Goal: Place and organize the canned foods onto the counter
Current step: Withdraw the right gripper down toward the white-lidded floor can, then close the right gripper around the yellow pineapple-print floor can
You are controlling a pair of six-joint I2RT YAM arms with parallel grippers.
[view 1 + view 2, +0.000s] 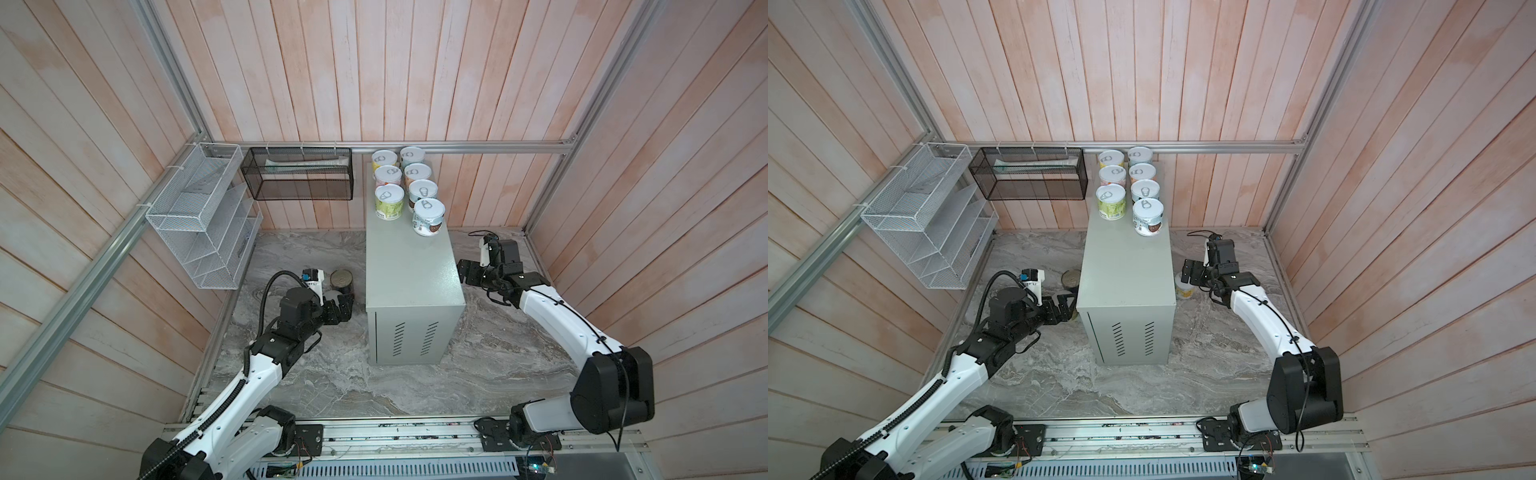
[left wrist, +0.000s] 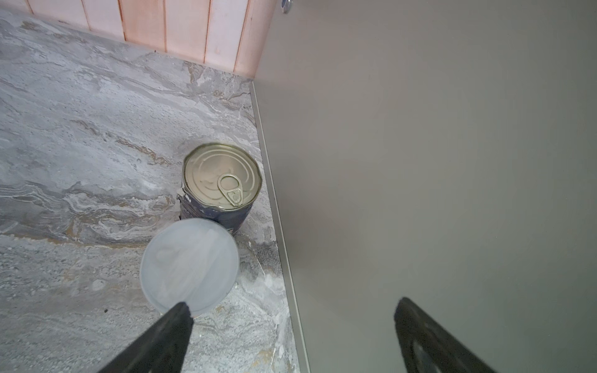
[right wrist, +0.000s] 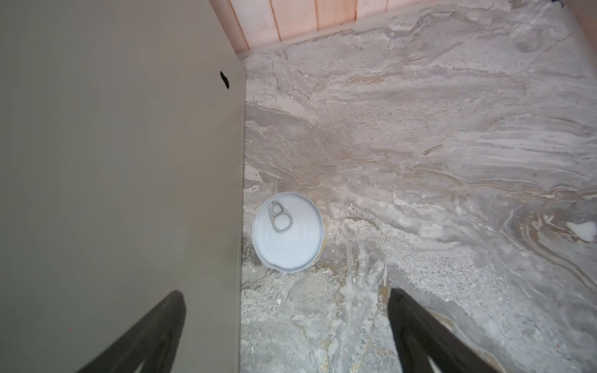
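**While seven tins stand in rows on the counter, three wait on the marble beside it**

Because the job is to organize as well as place, we read the seven tins (image 1: 417,172) as deliberately packed. They stand at the wall end of the counter (image 1: 411,266) in two rows, three in one and four in the other, each close against its neighbour. The rows run along the counter's length, which leaves the vent end of its top bare for more.

Three tins stand on the marble surface (image 1: 332,374), all close to the counter's foot. On one side are the dark-blue tin (image 2: 223,184) and a small tin (image 2: 190,264), touching or nearly so. On the opposite side a lone tin (image 3: 288,232) stands just beside the counter wall.

Every tin we can see is upright, its long axis vertical and, on all but the small tin, its pull-tab lid facing up. That suits both stable standing and a grasp around the side.

The left end effector (image 2: 294,305) hangs low beside the counter with its jaws spread wide and nothing between them. One finger (image 2: 168,332) sits just short of the small tin, so we judge that tin to be its target.

The right end effector (image 3: 287,293) is likewise wide open and empty, above the lone tin. Since that tin stands so near the counter wall, we expect the finger on that side to have little room.
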